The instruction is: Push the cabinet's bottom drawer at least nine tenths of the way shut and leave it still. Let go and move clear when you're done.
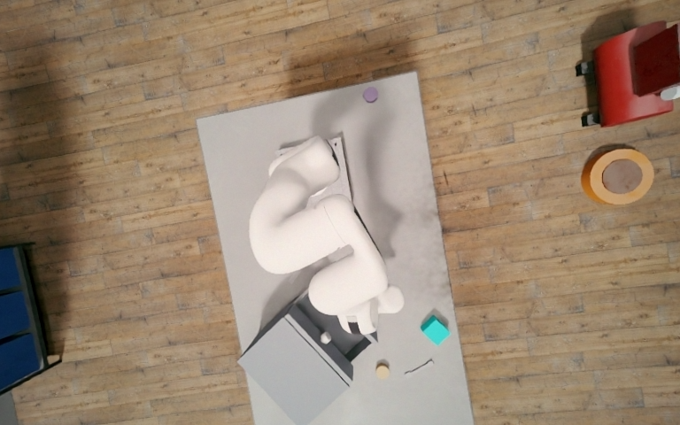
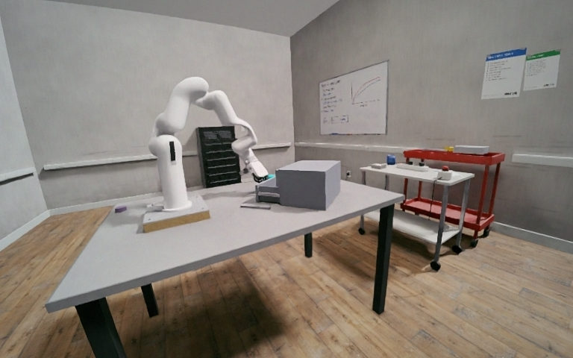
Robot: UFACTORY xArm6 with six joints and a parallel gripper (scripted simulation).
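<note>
Cabinet: a plain grey box (image 1: 293, 371) near one end of the surface (image 1: 227, 158), turned at an angle to the edges.
Bottom drawer: pulled out from the cabinet's front (image 1: 333, 336), well open, its dark inside showing from above; a small pale knob (image 1: 326, 337) is on the cabinet's front above it.
Arm: white, bent over from its base plate (image 2: 176, 220) and reaching down to the drawer's outer end.
Pincer: down at the drawer's far edge (image 1: 360, 327), fingers partway closed and clamped on something there; it looks like the drawer's front, though the arm hides the exact contact.
Nearby on the surface: a teal cube (image 1: 435, 329) just beside the pincer, a small tan cylinder (image 1: 382, 371), a thin grey strip (image 1: 418, 367), and a purple disc (image 1: 370, 95) well apart at the other end.
Room: a red cart (image 2: 485, 157) and a white trolley (image 2: 442, 208) by the wall.
</note>
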